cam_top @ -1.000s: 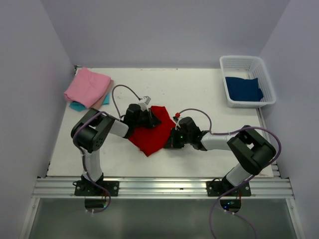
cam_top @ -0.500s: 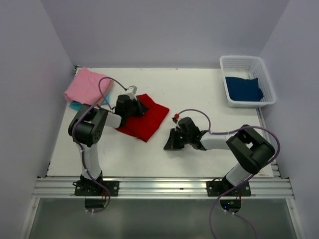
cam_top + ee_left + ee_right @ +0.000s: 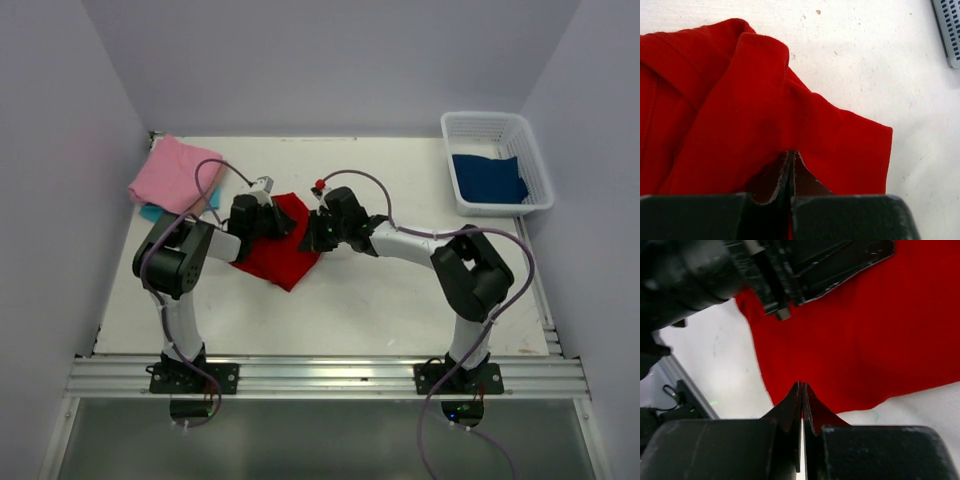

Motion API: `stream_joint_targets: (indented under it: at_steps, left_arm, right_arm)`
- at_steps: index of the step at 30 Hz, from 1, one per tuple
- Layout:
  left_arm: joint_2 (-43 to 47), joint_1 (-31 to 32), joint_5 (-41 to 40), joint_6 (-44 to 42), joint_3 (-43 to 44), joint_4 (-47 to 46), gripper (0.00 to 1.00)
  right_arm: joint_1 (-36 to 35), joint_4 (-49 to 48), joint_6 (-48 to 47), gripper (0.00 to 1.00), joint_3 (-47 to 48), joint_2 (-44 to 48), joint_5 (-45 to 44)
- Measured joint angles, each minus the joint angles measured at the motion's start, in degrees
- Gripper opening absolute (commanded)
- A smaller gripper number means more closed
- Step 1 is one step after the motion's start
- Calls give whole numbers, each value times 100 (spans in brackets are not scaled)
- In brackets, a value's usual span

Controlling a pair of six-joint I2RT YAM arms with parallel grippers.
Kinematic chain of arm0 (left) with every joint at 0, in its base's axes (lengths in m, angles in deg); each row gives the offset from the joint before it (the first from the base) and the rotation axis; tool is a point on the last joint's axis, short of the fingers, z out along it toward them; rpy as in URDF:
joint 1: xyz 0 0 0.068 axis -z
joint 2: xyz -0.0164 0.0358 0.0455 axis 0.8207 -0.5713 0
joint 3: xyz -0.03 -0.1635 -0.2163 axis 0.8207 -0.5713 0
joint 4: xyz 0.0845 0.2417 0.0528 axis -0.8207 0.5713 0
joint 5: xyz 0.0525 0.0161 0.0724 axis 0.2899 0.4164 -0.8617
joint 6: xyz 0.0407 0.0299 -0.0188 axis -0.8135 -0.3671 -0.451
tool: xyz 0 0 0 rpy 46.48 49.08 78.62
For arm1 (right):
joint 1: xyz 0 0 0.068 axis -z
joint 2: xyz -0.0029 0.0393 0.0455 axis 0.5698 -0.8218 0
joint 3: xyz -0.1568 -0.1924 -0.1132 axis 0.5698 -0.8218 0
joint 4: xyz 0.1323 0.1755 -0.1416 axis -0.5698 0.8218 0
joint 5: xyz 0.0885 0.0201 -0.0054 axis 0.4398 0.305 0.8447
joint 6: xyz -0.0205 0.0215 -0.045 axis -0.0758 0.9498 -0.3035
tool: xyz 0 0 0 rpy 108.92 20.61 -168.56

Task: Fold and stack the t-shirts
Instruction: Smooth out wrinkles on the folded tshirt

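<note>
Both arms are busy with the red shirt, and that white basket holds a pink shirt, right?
Not quite: the white basket holds a dark blue shirt, not a pink one, as the top external view shows. Both arms are indeed at the red shirt.

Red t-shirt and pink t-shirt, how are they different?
The red t-shirt lies rumpled in the middle; the pink t-shirt sits neatly folded in the far left corner. The red t-shirt lies straight on the table; the pink t-shirt tops a pile, with turquoise cloth peeking out beneath. The left gripper and right gripper are both at the red t-shirt; neither touches the pink t-shirt. Both are soft, plain-coloured cloth.
</note>
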Motion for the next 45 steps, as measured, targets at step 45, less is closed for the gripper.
stream_joint_targets:
  at_steps: [45]
  left_arm:
    - [1681, -852, -726, -393, 52, 1976, 0]
  right_arm:
    - [4, -1156, 190, 0, -1591, 39, -953]
